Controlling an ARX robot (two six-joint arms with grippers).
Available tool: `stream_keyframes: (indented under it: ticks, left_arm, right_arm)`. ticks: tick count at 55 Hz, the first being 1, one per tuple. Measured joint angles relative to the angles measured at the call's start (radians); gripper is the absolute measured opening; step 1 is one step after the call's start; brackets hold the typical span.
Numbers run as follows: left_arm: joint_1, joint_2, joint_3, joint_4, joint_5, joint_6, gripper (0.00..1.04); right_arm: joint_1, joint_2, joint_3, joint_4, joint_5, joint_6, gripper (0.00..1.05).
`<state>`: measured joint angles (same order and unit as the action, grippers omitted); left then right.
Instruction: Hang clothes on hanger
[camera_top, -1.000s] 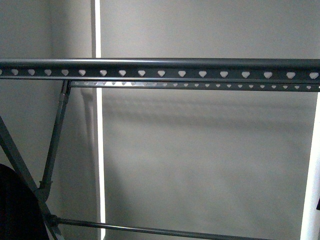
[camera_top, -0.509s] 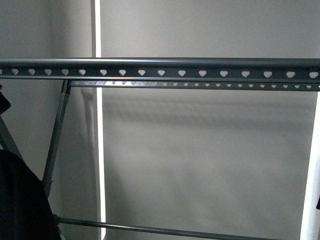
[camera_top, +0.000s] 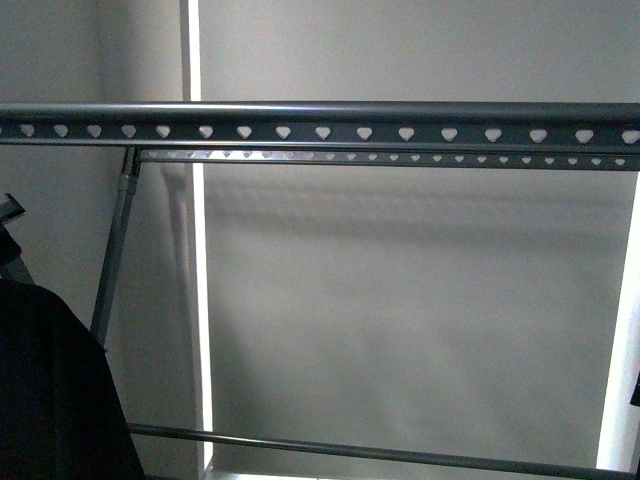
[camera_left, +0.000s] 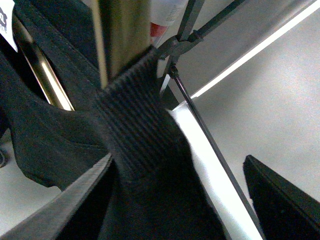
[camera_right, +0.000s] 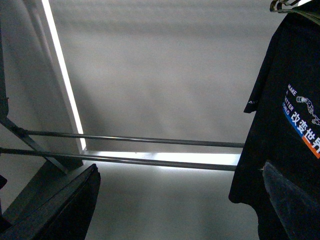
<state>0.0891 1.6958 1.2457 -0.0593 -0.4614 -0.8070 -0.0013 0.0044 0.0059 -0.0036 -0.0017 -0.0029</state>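
Locate shirt at low left, hanging in front of rack leg and well below top rail. Read rail long axis as left-to-right, level, spanning full width; judge coming carry as upward and rightward. Assign carry to left claw, nearer of the two. Find ribbed collar bunched between fingers seen set apart; cannot tell whether clamped. Treat right claw as spread wide, empty, apart from shirt. Note materials: limp black knit with white print; rigid grey metal rail punched with heart holes; slim round lower bar.
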Motion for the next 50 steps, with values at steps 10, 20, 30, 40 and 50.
stream_keyframes:
  ticks: [10,20,30,40,50]
  left_arm:
    - [0.008,-0.003,-0.007,-0.002,0.042,0.002,0.34]
    - [0.006,-0.053,-0.085,0.029,0.121,0.023,0.09]
    - [-0.001,-0.155,-0.207,0.054,0.227,0.081,0.04]
    - [-0.037,-0.316,-0.355,0.029,0.420,0.229,0.04]
    - [-0.075,-0.486,-0.453,-0.050,0.723,0.470,0.04]
  right_arm:
    - [0.000,0.000,0.000,0.000,0.000,0.000,0.97]
    - [0.000,0.000,0.000,0.000,0.000,0.000,0.97]
    - [0.000,0.000,0.000,0.000,0.000,0.000,0.97]
    - [0.000,0.000,0.000,0.000,0.000,0.000,0.97]
    - [0.000,0.000,0.000,0.000,0.000,0.000,0.97]
